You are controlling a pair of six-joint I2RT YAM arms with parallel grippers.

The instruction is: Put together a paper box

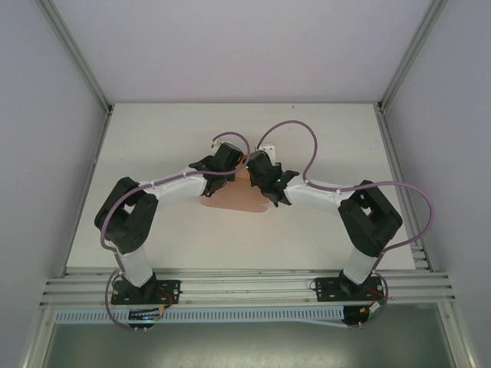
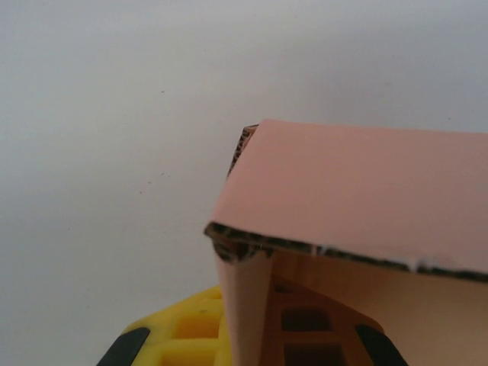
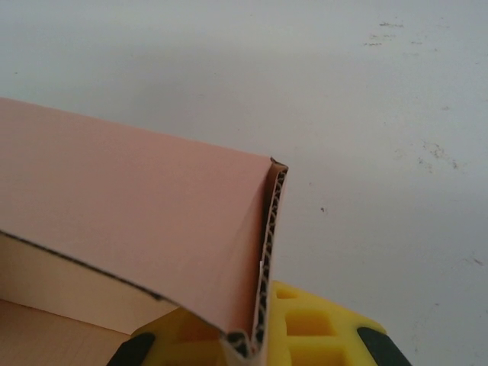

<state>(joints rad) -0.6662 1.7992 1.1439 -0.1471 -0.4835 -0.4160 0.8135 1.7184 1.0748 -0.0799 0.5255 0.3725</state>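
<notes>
"As your arms lean in over the middle of the white table (image 1: pixel 153 153), the paper box (image 1: pixel 234 198) (image 2: pixel 358 198) (image 3: pixel 137 206) lies right between them. It is salmon-pink corrugated card, partly folded, with its near part spread flat on the surface."

"Agreed. Your left gripper (image 1: pixel 230 170) (image 2: pixel 244 343) sits at the box's left end. From its wrist camera you see one upright side wall running down between the two yellow fingers (image 2: pixel 187 335). One finger is outside the box and one inside, both pressed against the card, so it is pinching that wall."

"Your right gripper (image 1: pixel 259 178) (image 3: pixel 248 343) mirrors it at the other end — the raw fluted edge of the wall stands clamped between its fingers. A broad panel leans over from each wall, tilted, its cut edge showing the dark corrugation."

"From above, both grippers crowd together over the far part of the card, and the bare table to your right carries a few faint scuffs."
</notes>
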